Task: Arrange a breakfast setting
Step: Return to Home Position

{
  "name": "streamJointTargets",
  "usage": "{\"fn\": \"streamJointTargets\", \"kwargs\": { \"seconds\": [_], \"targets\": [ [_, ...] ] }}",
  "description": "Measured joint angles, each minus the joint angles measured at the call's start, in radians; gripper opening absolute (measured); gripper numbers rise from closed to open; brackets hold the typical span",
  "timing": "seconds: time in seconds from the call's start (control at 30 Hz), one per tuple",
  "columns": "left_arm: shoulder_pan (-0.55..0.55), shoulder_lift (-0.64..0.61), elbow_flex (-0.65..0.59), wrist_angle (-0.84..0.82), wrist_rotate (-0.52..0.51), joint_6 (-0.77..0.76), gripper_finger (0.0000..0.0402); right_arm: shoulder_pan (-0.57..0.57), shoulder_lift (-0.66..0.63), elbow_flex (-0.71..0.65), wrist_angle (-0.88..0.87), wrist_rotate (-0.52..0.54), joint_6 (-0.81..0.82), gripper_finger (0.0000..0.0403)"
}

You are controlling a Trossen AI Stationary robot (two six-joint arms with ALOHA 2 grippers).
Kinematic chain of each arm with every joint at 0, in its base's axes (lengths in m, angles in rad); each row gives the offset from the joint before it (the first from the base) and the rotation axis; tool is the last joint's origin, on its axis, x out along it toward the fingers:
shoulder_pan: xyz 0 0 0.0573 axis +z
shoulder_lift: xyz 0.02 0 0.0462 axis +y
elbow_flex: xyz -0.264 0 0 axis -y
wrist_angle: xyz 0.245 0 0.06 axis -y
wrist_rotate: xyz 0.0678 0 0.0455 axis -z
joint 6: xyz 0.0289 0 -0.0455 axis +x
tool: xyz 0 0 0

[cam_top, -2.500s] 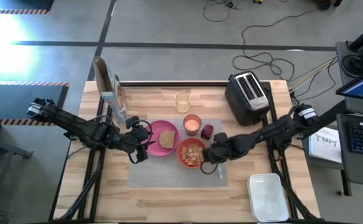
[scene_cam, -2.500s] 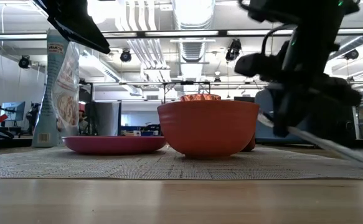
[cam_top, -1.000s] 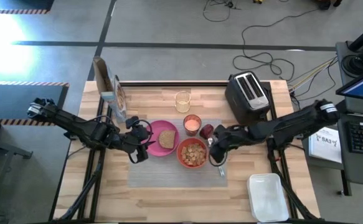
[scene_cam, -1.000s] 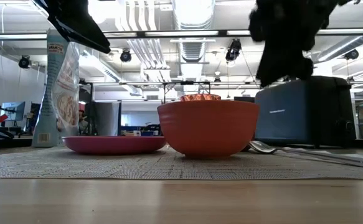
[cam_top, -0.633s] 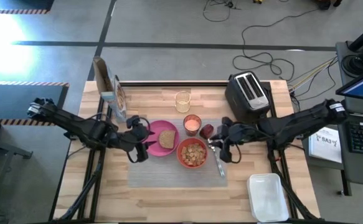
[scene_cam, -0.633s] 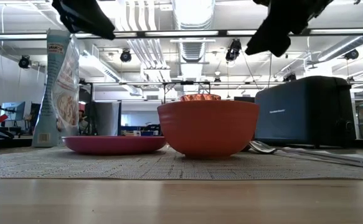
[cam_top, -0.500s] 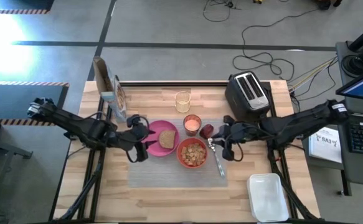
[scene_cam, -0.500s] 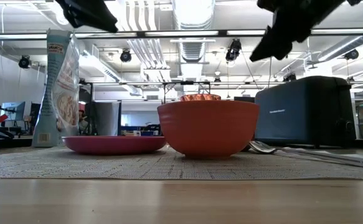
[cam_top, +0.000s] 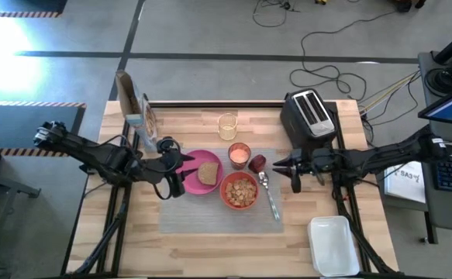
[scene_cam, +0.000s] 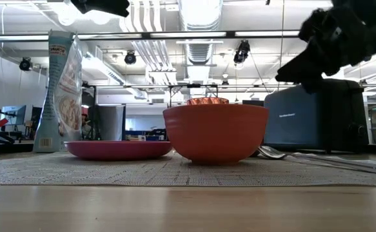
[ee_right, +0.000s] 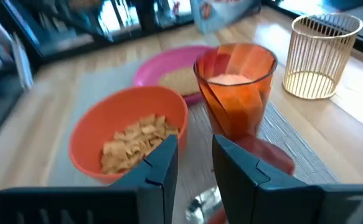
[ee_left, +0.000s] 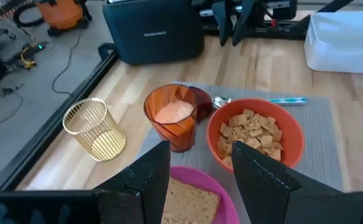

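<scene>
The setting looks finished: the grey placemat (cam_top: 210, 218) carries the pink plate (cam_top: 192, 185) with toast (cam_top: 207, 173), the bowl (scene_cam: 215, 132), cup (cam_top: 239, 155), spoon (cam_top: 270, 200) and fruit (cam_top: 257, 163), leaving the left gripper (ee_left: 201, 152) and right gripper (ee_right: 195, 142), fingers parted and empty, only to go home.

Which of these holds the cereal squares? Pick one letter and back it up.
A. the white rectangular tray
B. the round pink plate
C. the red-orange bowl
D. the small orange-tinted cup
C: the tan cereal squares fill the red-orange bowl on the grey placemat, while the pink plate beside it carries only the toast slice.
</scene>
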Motion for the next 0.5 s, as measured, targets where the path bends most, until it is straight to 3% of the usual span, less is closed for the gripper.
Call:
{"fn": "streamJointTargets", "kwargs": {
  "seconds": [0.23, 0.5],
  "targets": [
    [0.001, 0.0, 0.013, 0.009, -0.011, 0.047, 0.0155, 0.0, -0.051, -0.161, 0.247, 0.017, 0.008, 0.0088],
    [0.002, 0.0, 0.013, 0.011, -0.034, 0.058, 0.0155, 0.0, -0.051, -0.257, 0.352, 0.043, 0.016, 0.0088]
  ]
}}
